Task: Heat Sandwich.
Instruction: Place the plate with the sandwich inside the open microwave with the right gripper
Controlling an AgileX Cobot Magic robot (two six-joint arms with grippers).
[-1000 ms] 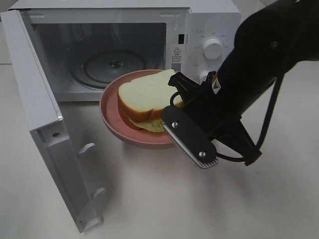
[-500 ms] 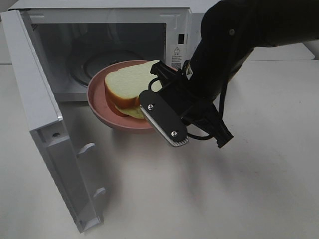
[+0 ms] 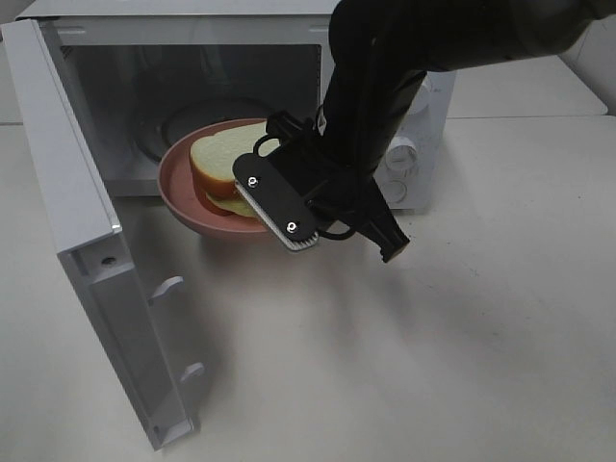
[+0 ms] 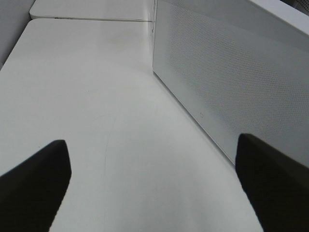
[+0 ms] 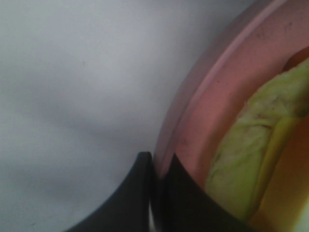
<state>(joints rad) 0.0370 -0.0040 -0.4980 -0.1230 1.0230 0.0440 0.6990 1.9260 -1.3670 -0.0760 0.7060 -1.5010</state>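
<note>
We see the sandwich (image 3: pixel 219 164) lying on a pink plate (image 3: pixel 183 197), pale bread on top and a yellow-green layer showing at its near edge. In the right wrist view that green layer (image 5: pixel 251 159) lies close to the plate's (image 5: pixel 217 96) raised rim. The plate sits at the mouth of the open microwave (image 3: pixel 241 58), its far side overlapping the dark cavity. We cannot tell how far in it reaches.

The right gripper (image 3: pixel 258 197) comes in from the right, and its black arm crosses in front of the microwave's control panel. Its jaws are pinched narrow on the plate's near-right rim, one on each side of the edge, as the right wrist view shows (image 5: pixel 153 162). They touch the plate only, not the sandwich.

Inside the cavity, behind the plate, a round glass turntable (image 3: pixel 164 115) is dimly visible. The door (image 3: pixel 77 221) hangs wide open on the left and swings toward us, with two small latch hooks on its near edge. The white tabletop (image 3: pixel 433 366) spreads out near and to the right.

The left gripper (image 4: pixel 150 142) does not show in the high view. Its own camera shows its jaws spread wide and holding nothing, above the bare tabletop (image 4: pixel 96 96) just beside a perforated outer wall of the microwave (image 4: pixel 231 72).
</note>
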